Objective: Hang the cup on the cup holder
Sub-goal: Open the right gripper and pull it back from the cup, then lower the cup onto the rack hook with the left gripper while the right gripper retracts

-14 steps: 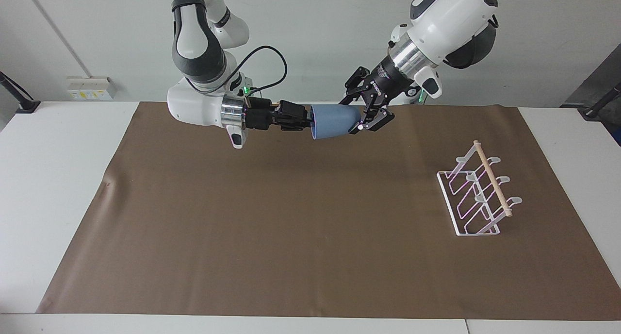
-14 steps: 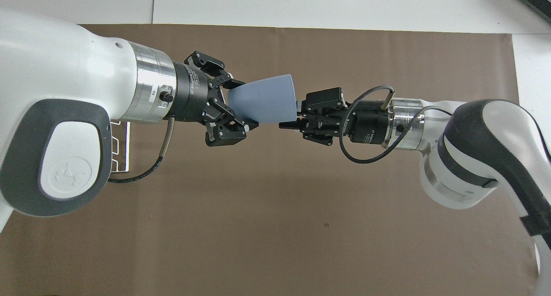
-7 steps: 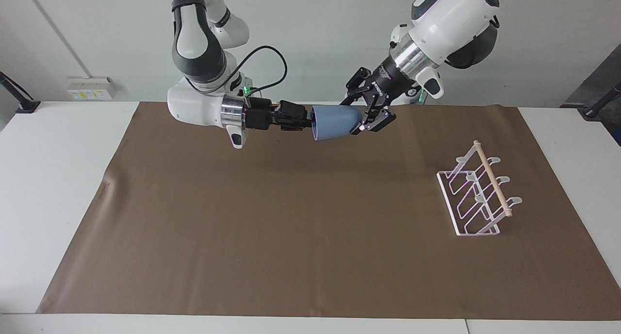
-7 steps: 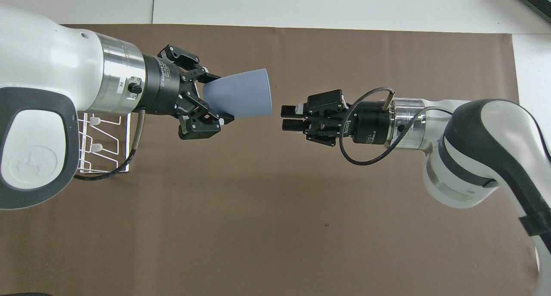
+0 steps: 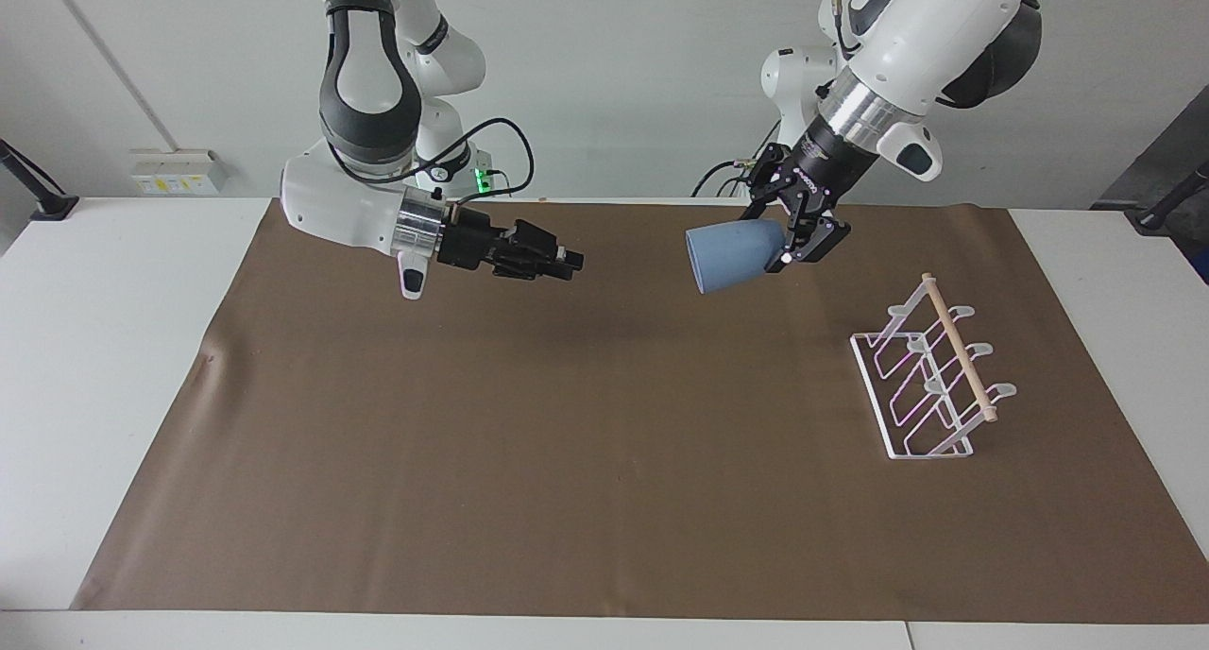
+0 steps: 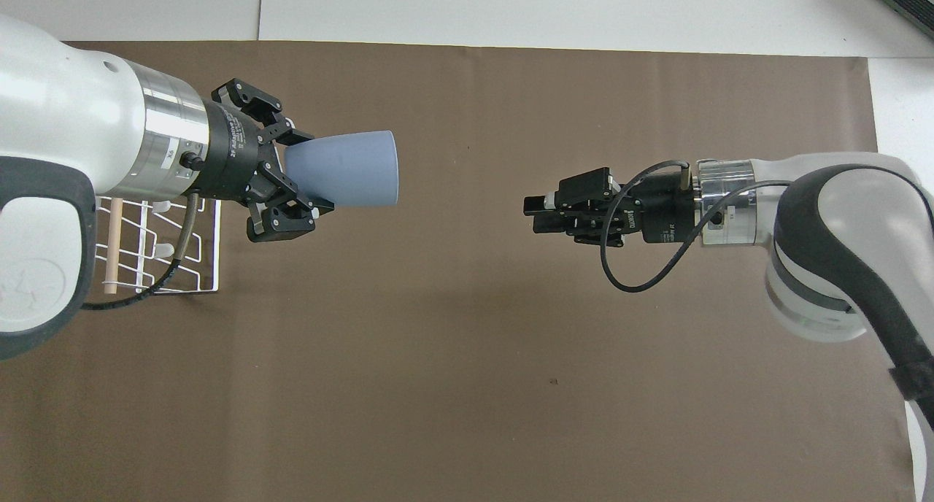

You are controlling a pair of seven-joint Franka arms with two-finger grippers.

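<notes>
While aloft over the mat, cup (image 5: 735, 256) pinched at its base by left hand (image 5: 798, 244), lying sideways, mouth toward right arm's end. Holder (image 5: 930, 371) below, toward left arm's end, well apart. Right hand (image 5: 567, 264) empty; spread or not, cannot tell.

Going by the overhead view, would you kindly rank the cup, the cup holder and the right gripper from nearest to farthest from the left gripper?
1. cup: held in the left gripper by its narrow base.
2. cup holder: on the mat, under the left arm's wrist.
3. right gripper: in the air, toward the right arm's end.
</notes>
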